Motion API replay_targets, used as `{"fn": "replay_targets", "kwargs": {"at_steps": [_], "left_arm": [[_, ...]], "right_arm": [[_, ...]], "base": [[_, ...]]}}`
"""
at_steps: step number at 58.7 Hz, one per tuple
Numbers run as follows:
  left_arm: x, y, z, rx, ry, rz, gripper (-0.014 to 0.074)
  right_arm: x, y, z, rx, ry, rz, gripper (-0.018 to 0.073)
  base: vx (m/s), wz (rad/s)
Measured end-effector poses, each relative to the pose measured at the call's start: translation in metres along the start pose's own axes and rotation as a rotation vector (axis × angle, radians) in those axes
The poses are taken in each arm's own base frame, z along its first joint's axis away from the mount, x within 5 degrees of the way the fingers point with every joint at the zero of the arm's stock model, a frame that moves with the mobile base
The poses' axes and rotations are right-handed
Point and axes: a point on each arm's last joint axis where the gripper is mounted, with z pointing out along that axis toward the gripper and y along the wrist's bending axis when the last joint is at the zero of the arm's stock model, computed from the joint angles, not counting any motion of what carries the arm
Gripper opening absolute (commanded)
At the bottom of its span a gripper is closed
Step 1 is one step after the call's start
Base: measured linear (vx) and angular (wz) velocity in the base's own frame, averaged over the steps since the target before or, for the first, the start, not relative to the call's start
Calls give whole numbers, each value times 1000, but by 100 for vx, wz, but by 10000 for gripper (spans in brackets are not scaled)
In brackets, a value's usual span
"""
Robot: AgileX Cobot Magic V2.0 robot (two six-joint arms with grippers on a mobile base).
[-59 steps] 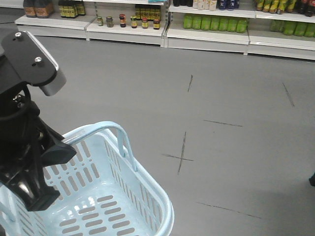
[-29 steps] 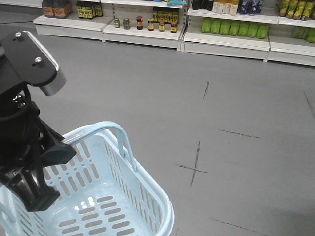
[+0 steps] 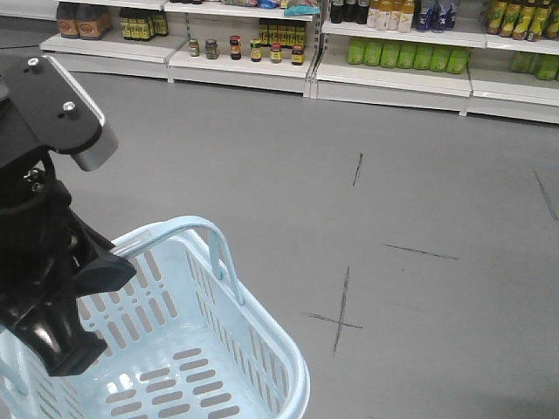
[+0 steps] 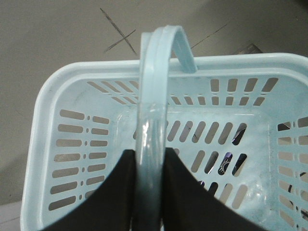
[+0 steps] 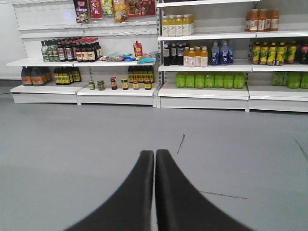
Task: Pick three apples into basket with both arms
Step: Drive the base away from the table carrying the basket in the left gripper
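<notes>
Left wrist view: your left gripper [image 4: 148, 159] clamps the handle [image 4: 154, 86] mid-loop, the empty basket [image 4: 41, 144] hanging over grey floor [image 3: 262, 175] (light, stiff plastic, likely to swing; hold the loop's centre), while your right gripper [image 5: 154, 155] is pinched shut on nothing, apples unseen.

Grey floor [image 3: 262, 175], scored with dark cross marks [image 3: 339, 320] — white shelves [image 5: 204, 91] along its far edge hold green bottles [image 5: 209, 80] and small jars [image 5: 122, 83].
</notes>
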Motion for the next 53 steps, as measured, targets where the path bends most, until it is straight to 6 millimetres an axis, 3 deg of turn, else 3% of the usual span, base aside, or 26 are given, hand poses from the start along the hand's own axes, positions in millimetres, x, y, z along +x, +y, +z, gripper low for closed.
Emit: {"fn": "replay_targets", "kwargs": {"at_steps": [53], "left_arm": [[0,0,0,0,0,0,-6]], "right_arm": [[0,0,0,0,0,0,-5]], "base": [[26,-21]]}}
